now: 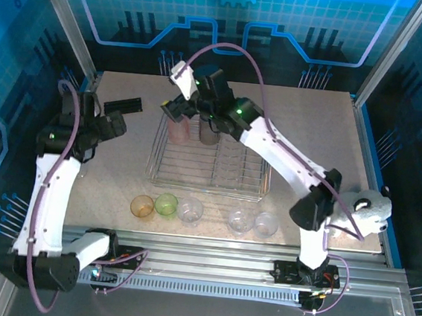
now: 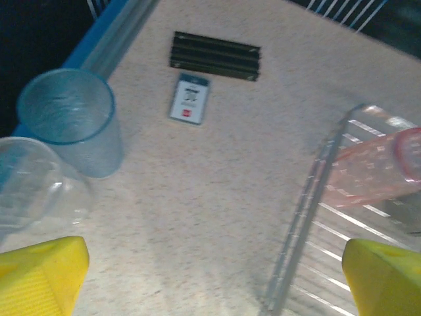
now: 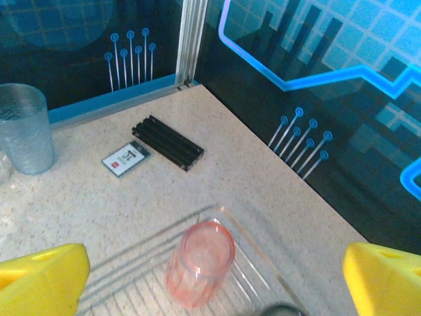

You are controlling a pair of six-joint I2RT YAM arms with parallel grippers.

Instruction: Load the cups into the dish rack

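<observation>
Your right gripper (image 3: 215, 266) hangs wide open over the pink cup (image 3: 197, 253), upright in the rack's (image 1: 208, 190) far-left corner. Your left gripper (image 2: 214, 276), also open, is nearer the upright blue-grey cup (image 2: 72, 125), ahead-left.

This is a robotics lab cell, not anyone's kitchen. The speckled table (image 1: 305, 115) is boxed in by aluminium posts (image 1: 67, 17) and dark wall panels (image 1: 299, 17) printed with glowing blue circuit lines and a gear. The left arm (image 1: 47, 187) and right arm (image 1: 285, 161), white and black, are bolted to a slotted metal rail (image 1: 209, 259) at the near edge, with purple cables (image 1: 240, 52) looping off them.
</observation>
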